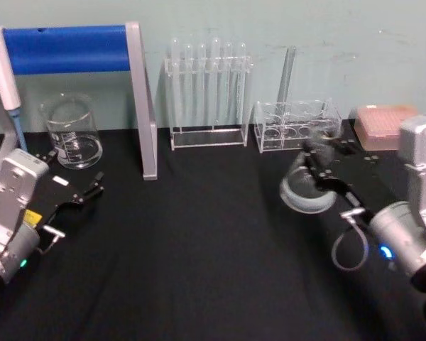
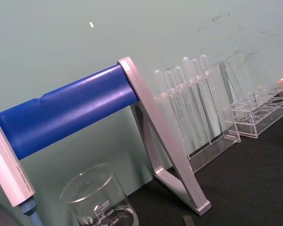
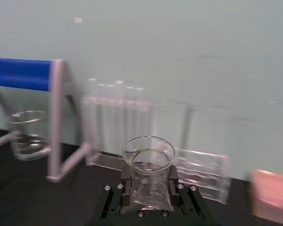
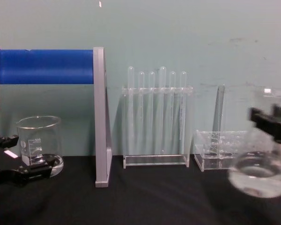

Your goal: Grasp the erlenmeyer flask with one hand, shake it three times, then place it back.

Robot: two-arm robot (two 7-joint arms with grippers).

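My right hand (image 1: 317, 168) clamps the flask (image 1: 305, 193) above the bench (image 1: 199, 270): likely mid-shake. Next, set it down upright. Left hand (image 1: 82, 195) idle at left edge, apart.

The wall (image 4: 178, 37) at the back is a pale green-blue colour. It runs all the way across the top of the chest view. It has a few dark smudges (image 4: 234, 41) at the upper right and a tiny white spot (image 4: 100, 4) at the very top. The table (image 1: 199, 270) is flat and black and fills the bottom half of the head view. At the left, close to the wall, is a stand with a fat blue bar (image 4: 44, 66) and a grey leg (image 4: 99, 117). The light is soft and even. The wall looks a bit darker under the blue bar.
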